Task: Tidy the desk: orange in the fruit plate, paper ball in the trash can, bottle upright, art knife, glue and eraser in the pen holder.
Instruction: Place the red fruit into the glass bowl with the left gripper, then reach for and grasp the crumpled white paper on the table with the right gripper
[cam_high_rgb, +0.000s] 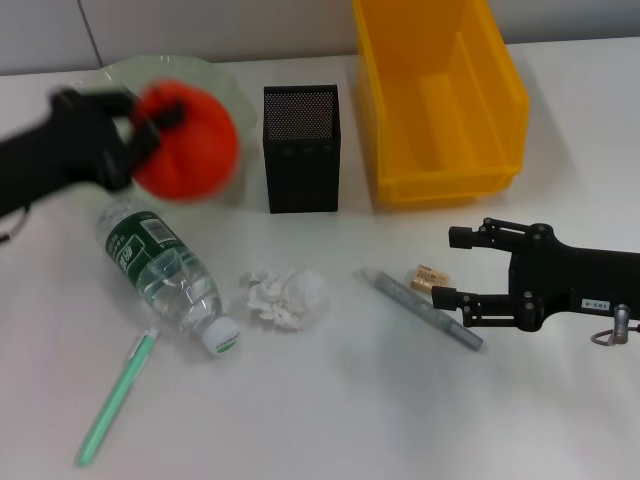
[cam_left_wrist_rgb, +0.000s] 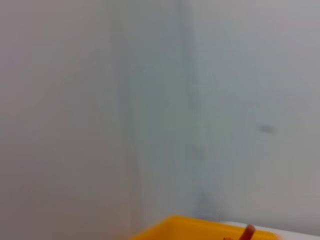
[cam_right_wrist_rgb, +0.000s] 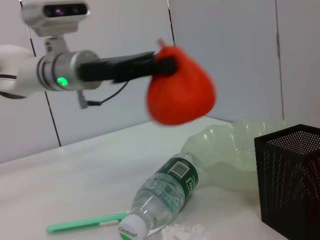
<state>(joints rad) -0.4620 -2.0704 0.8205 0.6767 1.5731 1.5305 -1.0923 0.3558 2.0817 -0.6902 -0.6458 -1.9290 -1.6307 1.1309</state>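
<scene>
- The orange (cam_high_rgb: 187, 140) and left gripper (cam_high_rgb: 140, 128) are smeared by motion blur.
- The orange hides part of the fruit plate (cam_high_rgb: 225, 80).
- Only the trash can (cam_left_wrist_rgb: 200, 229) rim shows in the left wrist view.

light: bright, even | shadows: soft | blur: orange (cam_high_rgb: 187, 140), left wrist view

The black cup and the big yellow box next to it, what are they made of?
The black cup looks like metal mesh with a matt finish: fine holes cover its walls, and light shows through in the right wrist view. The yellow box seems moulded plastic, smooth and slightly glossy, with thick rounded rims.
</scene>
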